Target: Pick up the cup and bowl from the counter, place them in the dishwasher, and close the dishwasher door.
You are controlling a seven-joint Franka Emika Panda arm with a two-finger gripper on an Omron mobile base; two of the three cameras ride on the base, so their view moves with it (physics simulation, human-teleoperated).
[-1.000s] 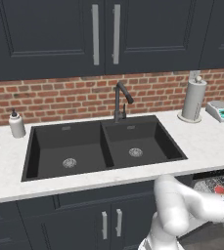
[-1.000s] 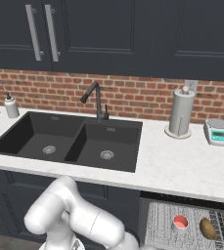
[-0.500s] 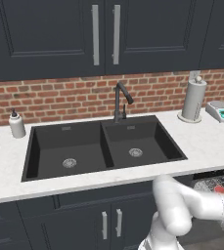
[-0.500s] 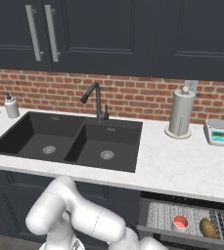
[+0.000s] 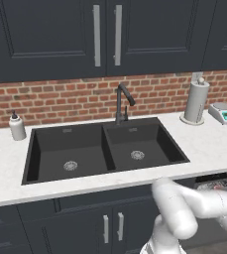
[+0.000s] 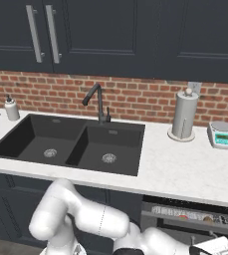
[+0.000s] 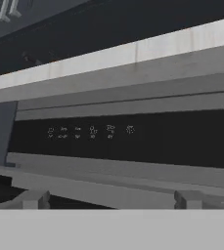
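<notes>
Hand view: pressing up against dark charcoal dishwasher door [image 7: 133, 141], nearly shut; two-finger gripper [image 7: 111, 199] spread wide, grasping nothing, pushing panel toward white speckled counter [image 6: 185, 172].

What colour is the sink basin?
Matte black sink, clearest in the left base view.

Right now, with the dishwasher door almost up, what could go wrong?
1. In the right base view the dishwasher door stands ajar, a strip of rack and dishes showing above it; it may not latch if the push stops short.
2. In the hand view the end effector is open, fingertips spread at the door's top edge, so it could slip or catch under the counter.
</notes>
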